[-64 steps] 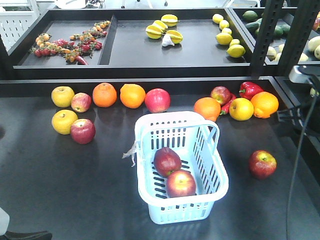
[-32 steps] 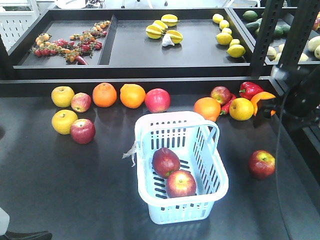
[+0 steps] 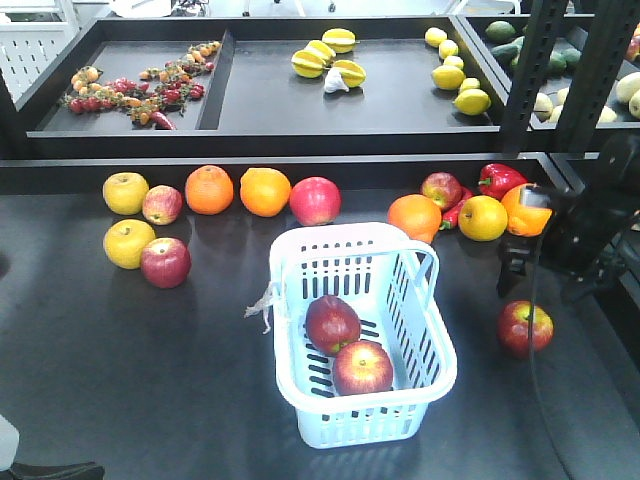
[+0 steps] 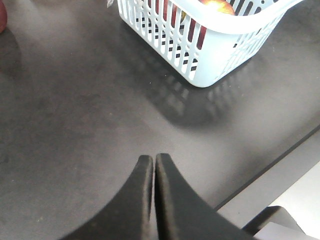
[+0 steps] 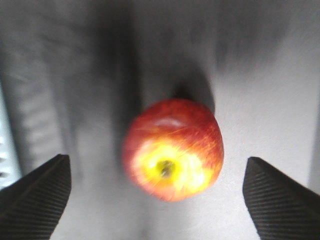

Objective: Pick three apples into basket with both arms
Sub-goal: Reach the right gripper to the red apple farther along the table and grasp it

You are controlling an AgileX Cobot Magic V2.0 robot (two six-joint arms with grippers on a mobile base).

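Two dark red apples (image 3: 346, 346) lie touching inside the pale blue basket (image 3: 300, 385) at lower centre, upright on the table. A third red apple (image 3: 525, 327) with a yellow patch sits at right, apart from the basket.

The pale blue-white slotted plastic basket (image 3: 365, 335) sits mid-table, holding two dark red apples (image 3: 333, 323), one behind the other. A third red apple with a yellowish patch (image 3: 526, 327) lies on the black tabletop (image 3: 120, 370) to the basket's right, below the right gripper's (image 5: 155, 192) spread fingers.
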